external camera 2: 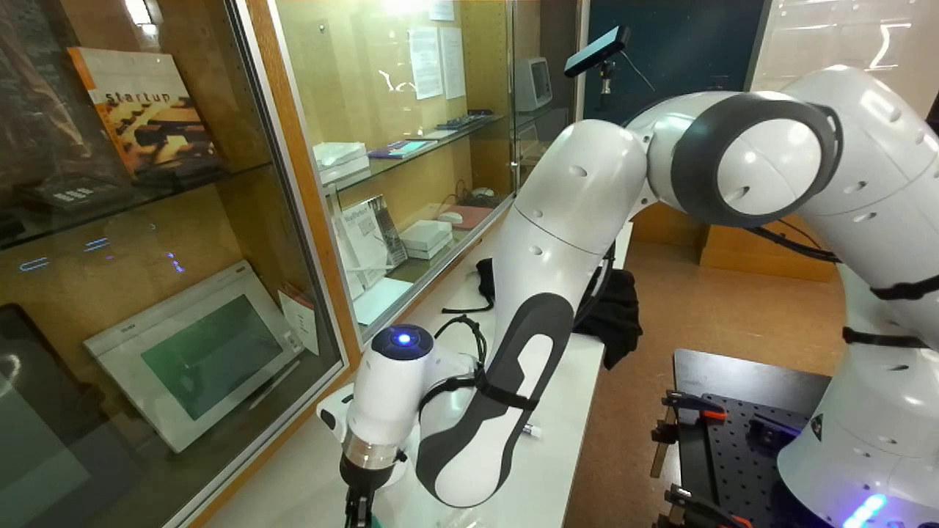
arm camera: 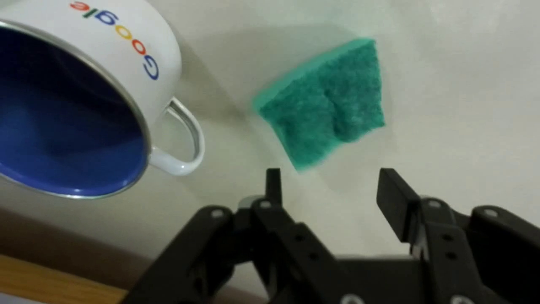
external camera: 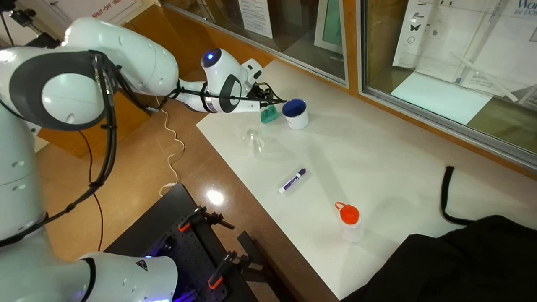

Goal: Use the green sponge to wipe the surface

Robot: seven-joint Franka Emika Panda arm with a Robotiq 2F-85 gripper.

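Note:
The green sponge [arm camera: 325, 105] is dropping toward the off-white surface [arm camera: 460, 147], with a dent in its lower side. It also shows in an exterior view [external camera: 269, 114], beside the mug and just below the gripper. Only a teal sliver [external camera 2: 376, 522] shows at the bottom of an exterior view. My gripper [arm camera: 329, 181] is open, with nothing between its fingers. In the wrist view the sponge's near corner is just beyond the fingertips, apart from them. The gripper is small and dark in an exterior view [external camera: 275, 100] and partly cut off in an exterior view [external camera 2: 358, 510]. The surface spreads widely in an exterior view [external camera: 377, 167].
A white mug [arm camera: 126, 46] with a blue inside stands close to the sponge, handle toward it. A clear glass [external camera: 254, 142], a marker [external camera: 292, 180], an orange-lidded bottle [external camera: 351, 224] and black cloth [external camera: 474, 260] are on the surface. Glass cabinets [external camera: 453, 126] line its back edge.

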